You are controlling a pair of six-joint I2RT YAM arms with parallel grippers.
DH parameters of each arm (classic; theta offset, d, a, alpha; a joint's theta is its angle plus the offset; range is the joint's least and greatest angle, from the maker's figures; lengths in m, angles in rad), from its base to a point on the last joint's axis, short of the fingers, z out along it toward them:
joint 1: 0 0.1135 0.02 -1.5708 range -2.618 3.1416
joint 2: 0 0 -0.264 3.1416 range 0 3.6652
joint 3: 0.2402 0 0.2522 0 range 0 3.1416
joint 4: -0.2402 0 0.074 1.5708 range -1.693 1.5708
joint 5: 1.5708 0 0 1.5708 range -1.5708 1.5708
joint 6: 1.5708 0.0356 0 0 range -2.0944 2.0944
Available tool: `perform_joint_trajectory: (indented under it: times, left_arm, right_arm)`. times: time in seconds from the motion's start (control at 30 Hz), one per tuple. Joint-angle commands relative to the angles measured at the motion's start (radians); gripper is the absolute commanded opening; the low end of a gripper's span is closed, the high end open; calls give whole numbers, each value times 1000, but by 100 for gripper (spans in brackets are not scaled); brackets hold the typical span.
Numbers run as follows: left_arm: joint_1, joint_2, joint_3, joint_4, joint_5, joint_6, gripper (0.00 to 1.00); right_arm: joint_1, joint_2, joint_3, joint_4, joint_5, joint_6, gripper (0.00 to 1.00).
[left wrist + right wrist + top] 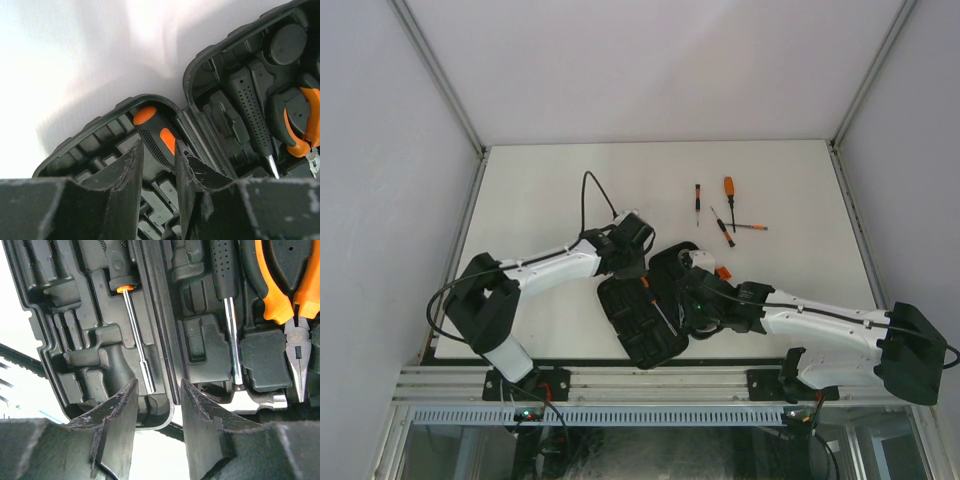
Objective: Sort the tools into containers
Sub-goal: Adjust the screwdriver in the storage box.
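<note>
Open tool case at the middle of the table's near edge, containing pliers and a large screwdriver. Left gripper and right gripper hover above it, fingers apart. Small screwdrivers lie loose toward the far right corner.

- The black clamshell case lies open, holding orange-handled pliers and a black-and-orange driver.
- Four loose screwdrivers lie beyond it.
</note>
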Motion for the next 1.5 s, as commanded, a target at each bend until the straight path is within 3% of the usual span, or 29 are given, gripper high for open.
perform_joint_trajectory:
  times: [0.0,0.63,1.17,1.47]
  left_arm:
    - [0,13,55,28,20,-3,35]
    - [1,81,36,32,7,-13,34]
    - [-1,85,35,29,9,-15,33]
    - [1,84,33,29,9,-15,33]
  right_arm:
    - [0,6,-3,48,-5,19,38]
    - [2,40,-4,78,-41,14,34]
    - [1,122,-1,170,-169,-21,25]
    - [9,179,31,140,-137,-30,16]
